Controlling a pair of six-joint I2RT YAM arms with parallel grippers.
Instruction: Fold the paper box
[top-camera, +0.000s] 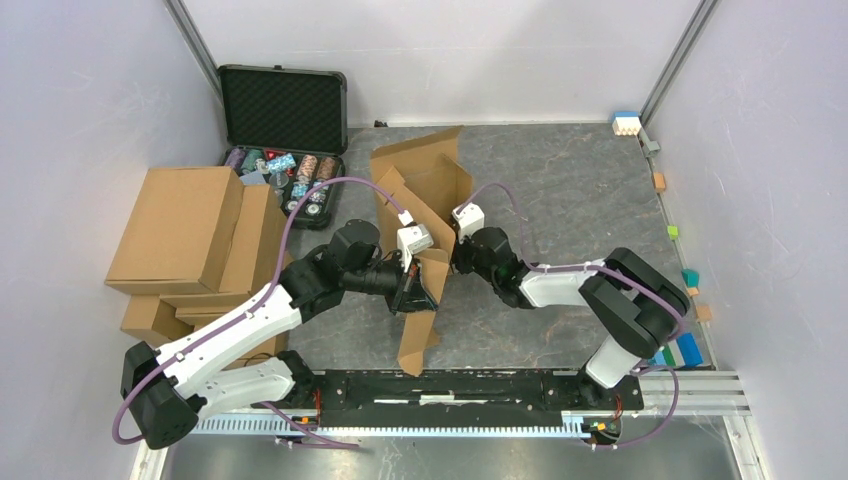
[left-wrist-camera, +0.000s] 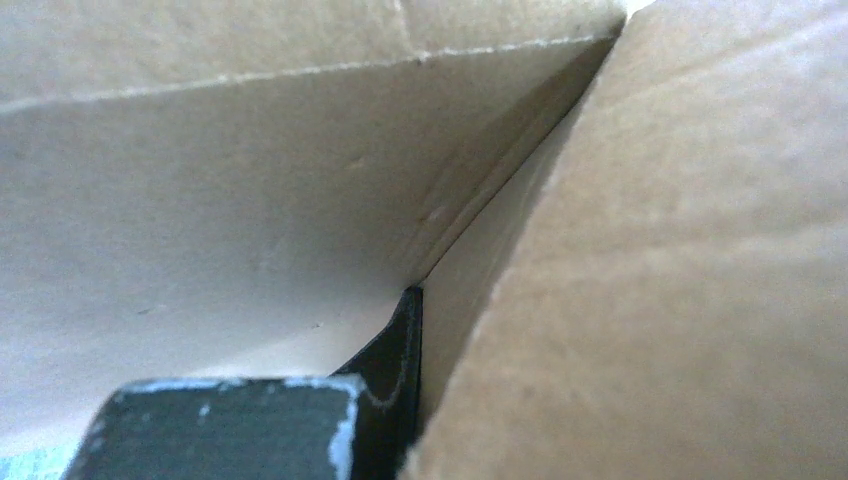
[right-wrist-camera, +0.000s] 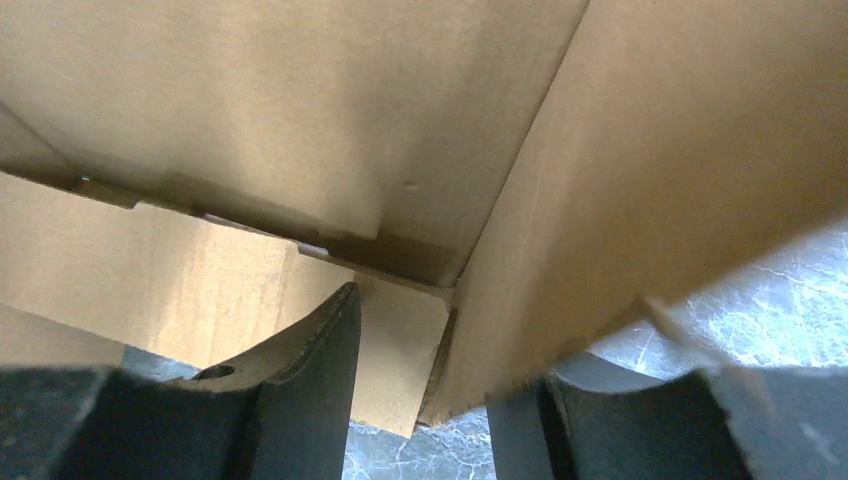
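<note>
Two pincers are being applied to the paper box (top-camera: 425, 180), which is standing half-formed mid-tabletop (top-camera: 560, 190), long axis running away from the bases. Left pincer (top-camera: 412, 292): closed at the near flap, grip unclear. Right pincer (right-wrist-camera: 445, 345): open, straddling a wall edge.

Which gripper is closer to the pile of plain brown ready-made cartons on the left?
Left. The left gripper is right of that pile, shut on the brown corrugated paper box; the right gripper is farther right, open across a box panel.
</note>
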